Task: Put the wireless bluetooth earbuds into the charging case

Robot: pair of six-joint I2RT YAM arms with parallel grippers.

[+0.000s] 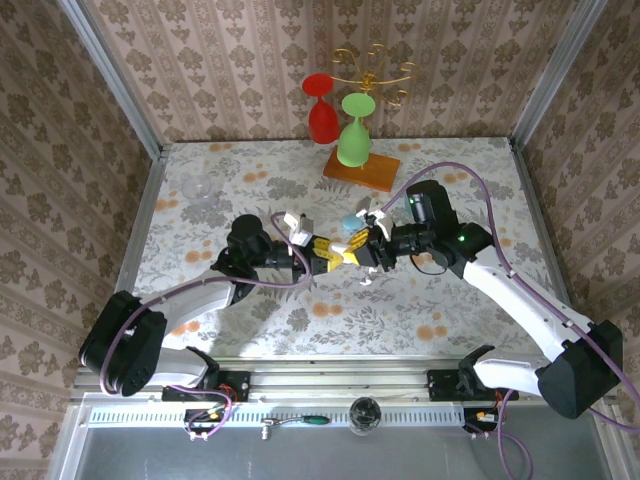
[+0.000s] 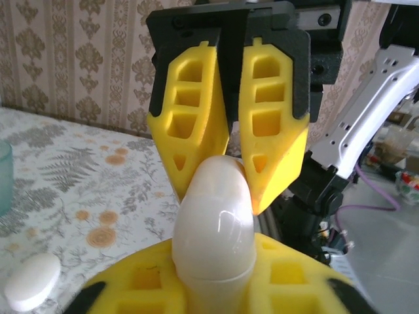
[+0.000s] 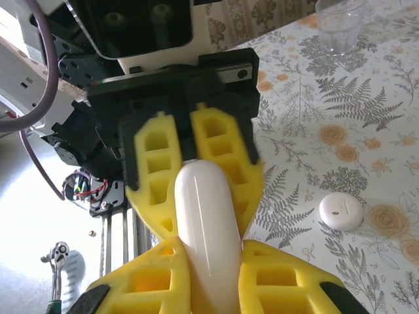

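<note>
A glossy white oblong charging case [image 2: 213, 222] hangs above the table middle, gripped from both ends. My left gripper [image 2: 213, 265] is shut on its near end, yellow fingers [image 2: 137, 281] pressed against both sides. My right gripper [image 2: 221, 186] pinches the far tip. In the right wrist view the same case [image 3: 204, 216] runs up from my right gripper [image 3: 213, 268] into my left gripper [image 3: 204, 226]. From above, the left gripper [image 1: 333, 256] and right gripper [image 1: 360, 250] meet tip to tip. A tiny white piece [image 1: 365, 281], possibly an earbud, lies just below them.
A round white pebble-like case [image 3: 340, 211] [image 2: 29, 281] lies on the table beyond the left gripper. A light blue object [image 1: 348, 222] sits behind the grippers. A clear glass [image 1: 200, 190] stands far left. Red [image 1: 321, 110] and green [image 1: 353, 135] wine glasses hang upside down from a gold rack on a wooden base at the back.
</note>
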